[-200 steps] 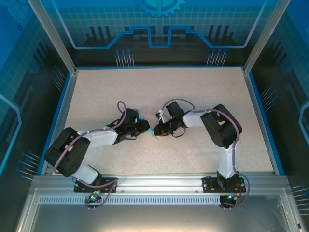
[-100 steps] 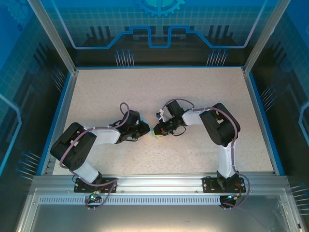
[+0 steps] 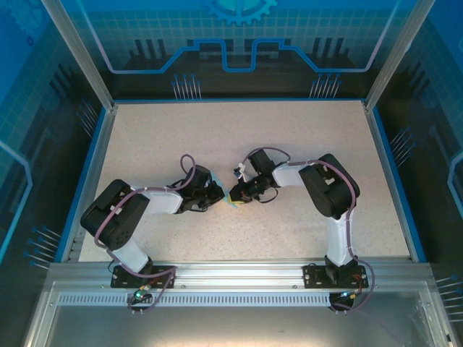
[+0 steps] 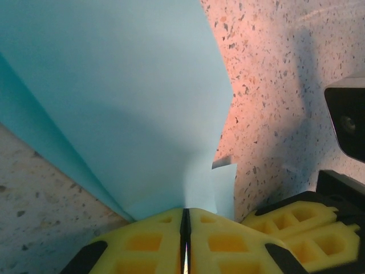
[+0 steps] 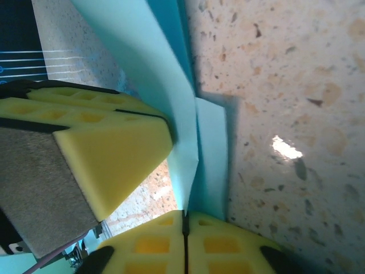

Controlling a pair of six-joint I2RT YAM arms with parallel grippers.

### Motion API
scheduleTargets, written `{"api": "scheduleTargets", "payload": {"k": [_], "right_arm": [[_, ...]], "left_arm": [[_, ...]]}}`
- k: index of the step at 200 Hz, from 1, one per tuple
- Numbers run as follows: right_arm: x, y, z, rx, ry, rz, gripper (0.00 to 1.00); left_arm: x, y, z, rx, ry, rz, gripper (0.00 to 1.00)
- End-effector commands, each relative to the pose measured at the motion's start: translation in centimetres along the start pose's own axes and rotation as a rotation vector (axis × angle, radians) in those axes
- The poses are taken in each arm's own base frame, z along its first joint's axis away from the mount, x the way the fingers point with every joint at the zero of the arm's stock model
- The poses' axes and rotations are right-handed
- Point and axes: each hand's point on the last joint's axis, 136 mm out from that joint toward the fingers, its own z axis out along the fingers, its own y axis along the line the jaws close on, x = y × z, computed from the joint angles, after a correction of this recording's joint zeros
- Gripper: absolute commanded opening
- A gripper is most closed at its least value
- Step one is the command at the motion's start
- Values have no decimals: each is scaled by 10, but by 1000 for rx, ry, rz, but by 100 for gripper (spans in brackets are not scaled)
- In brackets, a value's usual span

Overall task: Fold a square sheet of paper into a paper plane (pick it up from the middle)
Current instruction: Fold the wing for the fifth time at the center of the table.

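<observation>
Left gripper (image 4: pixel 184 221) and right gripper (image 5: pixel 184 222) face each other, each with fingers pressed together, clamped on the folded paper (image 4: pixel 114 103).

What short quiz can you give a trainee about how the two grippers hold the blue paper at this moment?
1. True or false: the left gripper is shut on the light-blue paper.
2. Choose one: the right gripper is A) wide open, B) shut on the same paper, C) shut on a cable.
3. Short answer: what colour are the left gripper's fingers?

Key: 1 true; 2 B; 3 yellow.
</observation>
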Motion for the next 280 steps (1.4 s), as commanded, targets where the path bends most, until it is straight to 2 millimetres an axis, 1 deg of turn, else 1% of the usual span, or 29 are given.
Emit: {"api": "scheduleTargets", "payload": {"k": [1, 18, 28, 49, 66, 81, 95, 116, 154, 202, 246, 253, 263, 280], "right_arm": [[-8, -5, -12, 66, -44, 3, 12], [-13, 7, -25, 81, -88, -36, 19], [-15, 13, -33, 99, -112, -61, 21], [-13, 10, -43, 206, -141, -103, 21], [-6, 13, -40, 237, -127, -145, 20], [1, 20, -31, 238, -102, -178, 17], [4, 20, -24, 237, -85, -181, 14], [5, 16, -14, 228, -61, -166, 10], [6, 3, -6, 246, -33, -138, 8], [8, -18, -9, 332, -33, -102, 6], [16, -26, -11, 337, -14, -81, 5], [16, -24, -12, 328, -16, -84, 6], [14, -16, -14, 304, -26, -98, 6], [8, 6, -21, 256, -56, -145, 6]], "left_arm": [[7, 30, 6, -126, 14, -45, 9], [7, 32, 6, -130, 15, -51, 9], [7, 31, 6, -128, 15, -52, 9], [6, 30, 6, -130, 15, -55, 9], [7, 29, 6, -129, 16, -58, 9], [6, 29, 5, -128, 15, -60, 9], [6, 29, 5, -127, 15, -60, 9], [7, 29, 5, -129, 16, -60, 9], [7, 29, 4, -128, 17, -60, 9], [5, 29, 4, -134, 12, -64, 9], [3, 29, 4, -144, 6, -64, 9], [3, 28, 4, -144, 6, -65, 9], [3, 28, 4, -143, 6, -66, 9], [3, 28, 4, -142, 6, -66, 9]]}}
